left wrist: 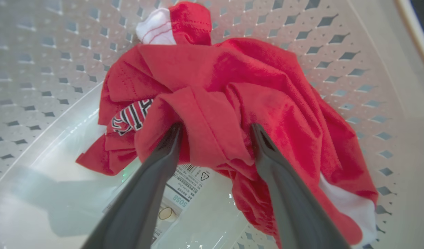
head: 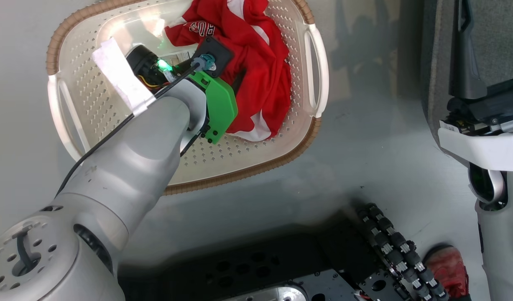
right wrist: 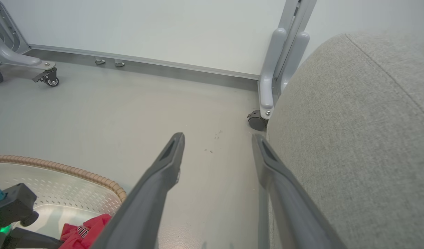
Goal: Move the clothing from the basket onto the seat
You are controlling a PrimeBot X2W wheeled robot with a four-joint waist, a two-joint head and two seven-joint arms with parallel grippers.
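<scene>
The crumpled red fabric clothing, showing white trim and a patch of black-and-white lettering, is lying inside the cream-white perforated plastic basket with the brown woven-look rim, bunched toward the basket's upper right in the head view. In the left wrist view the heap is running from top centre down to the lower right, and one thick hemmed fold is sitting directly between the two long dark fingers of the left gripper. Those fingers are standing wide apart, straddling the fold and gripping nothing yet. Judging from this, simply closing would pinch that fold. The white paper label on the basket bottom is showing just below the heap. The left arm is clearly the nearer one. The right gripper is hanging spread and empty over the pale grey floor, just beside the large grey fabric-upholstered seat at the right of its view.
</scene>
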